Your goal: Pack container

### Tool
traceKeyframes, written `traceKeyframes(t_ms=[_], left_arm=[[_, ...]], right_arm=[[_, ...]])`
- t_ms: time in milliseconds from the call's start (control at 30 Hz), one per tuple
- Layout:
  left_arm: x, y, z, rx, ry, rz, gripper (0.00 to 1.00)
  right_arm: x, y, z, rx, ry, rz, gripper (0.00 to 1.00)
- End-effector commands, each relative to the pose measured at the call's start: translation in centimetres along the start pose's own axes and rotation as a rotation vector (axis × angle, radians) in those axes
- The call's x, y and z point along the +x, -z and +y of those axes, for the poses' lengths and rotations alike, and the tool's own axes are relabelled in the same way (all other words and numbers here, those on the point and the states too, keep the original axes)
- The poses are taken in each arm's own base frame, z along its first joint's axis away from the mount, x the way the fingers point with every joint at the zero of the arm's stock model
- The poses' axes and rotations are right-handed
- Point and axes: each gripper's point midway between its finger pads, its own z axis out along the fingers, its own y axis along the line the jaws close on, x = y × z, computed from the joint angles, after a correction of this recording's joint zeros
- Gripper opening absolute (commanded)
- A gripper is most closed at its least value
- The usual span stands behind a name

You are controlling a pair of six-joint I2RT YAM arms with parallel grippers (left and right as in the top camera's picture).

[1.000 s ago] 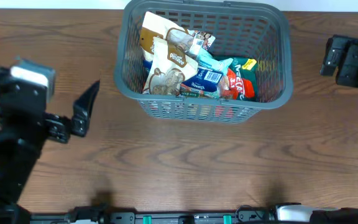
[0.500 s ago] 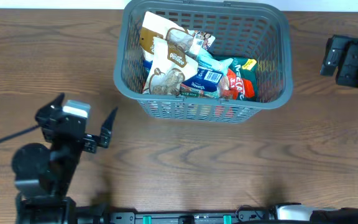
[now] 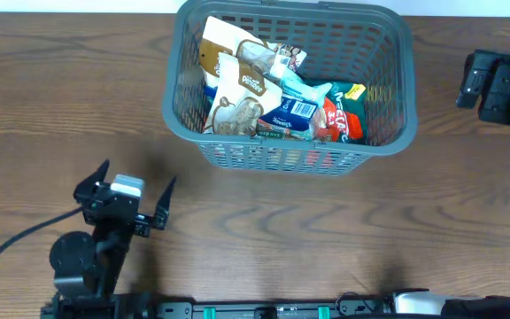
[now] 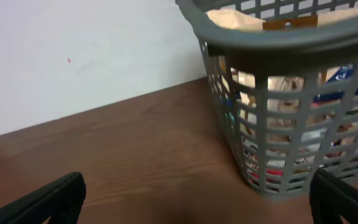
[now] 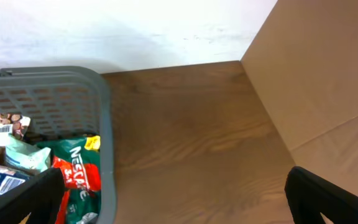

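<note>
The container [image 3: 173, 89], a dark grey lattice basket, stands at the far middle of the table and holds several snack packets: a beige one [image 3: 237, 93], a blue one [image 3: 297, 110] and a green and red one [image 3: 343, 117]. My left gripper [image 3: 138, 175] is near the table's front left, well short of the basket, open and empty. In the left wrist view its fingers [image 4: 48, 200] frame bare wood, with the container [image 4: 278, 43] ahead on the right. My right gripper [image 5: 173, 196] hangs open and empty right of the container [image 5: 101, 124].
The right arm's black body [image 3: 496, 84] sits at the table's right edge. A brown cardboard panel [image 5: 328, 74] stands to the right of the right gripper. A white wall [image 4: 73, 56] runs behind the table. Bare wood [image 3: 326, 230] stretches in front of the basket.
My left arm has come straight down toward the table, still open. The right arm, the basket and its packets have not moved.
</note>
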Motion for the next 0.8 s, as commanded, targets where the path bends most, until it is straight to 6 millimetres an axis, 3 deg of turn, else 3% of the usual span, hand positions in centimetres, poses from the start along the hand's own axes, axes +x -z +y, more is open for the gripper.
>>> traceKeyframes(t_ms=[0,300,767], left_arm=[[0.8,0.2,-0.1,-0.009,0.015,-0.011,0.98],[3.8,-0.1,-0.8,-0.006,0.018,0.003,0.99],[6.8,-0.6,-1.4,-0.002,0.021,0.018,0.99]], right_arm=[[-0.1,0.0,-0.4,0.017,-0.019,-0.001,0.99],[-0.1,0.0,-0.4,0.017,-0.019,-0.001,0.99],[-0.1,0.0,-0.4,0.017,-0.019,-0.001,0.99]])
